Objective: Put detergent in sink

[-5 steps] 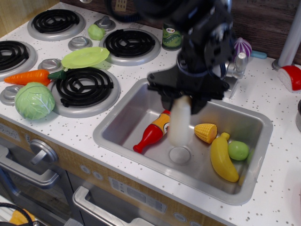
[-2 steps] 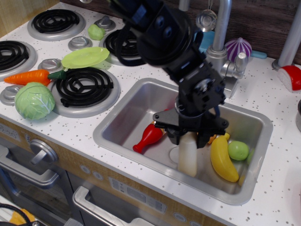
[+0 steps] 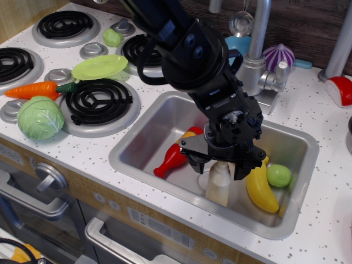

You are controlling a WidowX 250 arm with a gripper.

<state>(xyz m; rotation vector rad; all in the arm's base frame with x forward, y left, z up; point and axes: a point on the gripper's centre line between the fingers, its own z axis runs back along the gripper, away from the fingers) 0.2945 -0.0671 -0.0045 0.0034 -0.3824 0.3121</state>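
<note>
Cream-white smooth plastic detergent bottle (image 3: 218,186), sloped shoulders, narrow neck: standing upright on the floor of the rectangular brushed-silver metal sink (image 3: 146,132), near-centre, over or just beside the drain, which it partly hides. Neck and cap go up between the black pincer (image 3: 220,165) fingers; the fingers stand spread either side of the shoulders, and I can't tell from this angle whether they touch the bottle. Pincer points down at a tilt, directly above the bottle, with the bulky black arm running up and left toward the far side.

Also in the sink: glossy red-and-orange plastic ketchup bottle (image 3: 171,159), lying on its side left of the detergent, nozzle pointing near-left. Smooth yellow plastic banana (image 3: 259,190) lies right of the detergent, close beside it; a round lime-green plastic fruit (image 3: 279,175) sits touching or just beside the banana's far-right side.

The white speckled counter (image 3: 330,143) surrounds the sink. Chrome tap (image 3: 257,52) at the far rim, with a purple striped onion-shaped toy (image 3: 280,54) right of it. Left of the sink are black coiled burners in silver rings (image 3: 98,101), a flat lime-green plastic plate (image 3: 99,67) between two burners, an orange carrot (image 3: 33,89) with a green top, and a ribbed pale-green cabbage (image 3: 40,116) at the near-left.
</note>
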